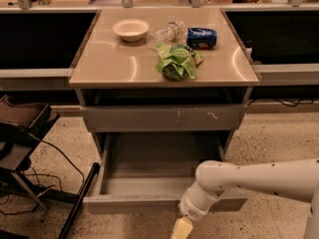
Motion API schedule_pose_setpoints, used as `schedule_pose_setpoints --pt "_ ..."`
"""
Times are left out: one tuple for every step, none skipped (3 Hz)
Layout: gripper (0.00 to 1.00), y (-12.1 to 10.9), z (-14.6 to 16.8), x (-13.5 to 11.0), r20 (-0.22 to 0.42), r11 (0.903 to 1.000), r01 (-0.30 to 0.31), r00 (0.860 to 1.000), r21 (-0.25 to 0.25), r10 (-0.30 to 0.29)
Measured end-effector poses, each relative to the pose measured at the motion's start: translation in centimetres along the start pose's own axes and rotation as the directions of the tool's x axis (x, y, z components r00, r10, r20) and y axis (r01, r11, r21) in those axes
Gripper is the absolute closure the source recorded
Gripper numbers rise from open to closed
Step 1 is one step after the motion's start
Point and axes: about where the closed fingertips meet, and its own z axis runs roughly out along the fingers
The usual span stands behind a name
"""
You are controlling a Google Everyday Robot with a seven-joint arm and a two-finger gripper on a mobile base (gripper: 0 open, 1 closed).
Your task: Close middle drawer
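Note:
The middle drawer (pixel 149 176) stands pulled far out under the cabinet, wide, shallow and empty, with its plain front panel (pixel 129 203) nearest the camera. My gripper (pixel 182 228) hangs at the bottom edge of the view, just in front of the panel's right half, at the end of the white arm (pixel 259 179) that reaches in from the right. Its white body shows; the ends of its pale fingers are cut off. I cannot tell whether it touches the panel.
Above the open drawer is a closed grey front with pale scratch marks (pixel 164 117). The cabinet top (pixel 109 63) holds a white bowl (pixel 130 29), a plastic bottle (pixel 166 33), a blue can (pixel 202 37) and a green bag (pixel 175 61). A black chair and cables (pixel 22 143) stand on the left.

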Motion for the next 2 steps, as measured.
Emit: schedule_pose_setpoints --pt "0.0 -1.7 1.0 -1.9 -0.038 0.9998 0.004 0.999 -0.018 -0.004" --pt "0.0 -4.2 4.8 -2.3 -0.086 0.9956 -0.024 0.996 -0.091 0.016"
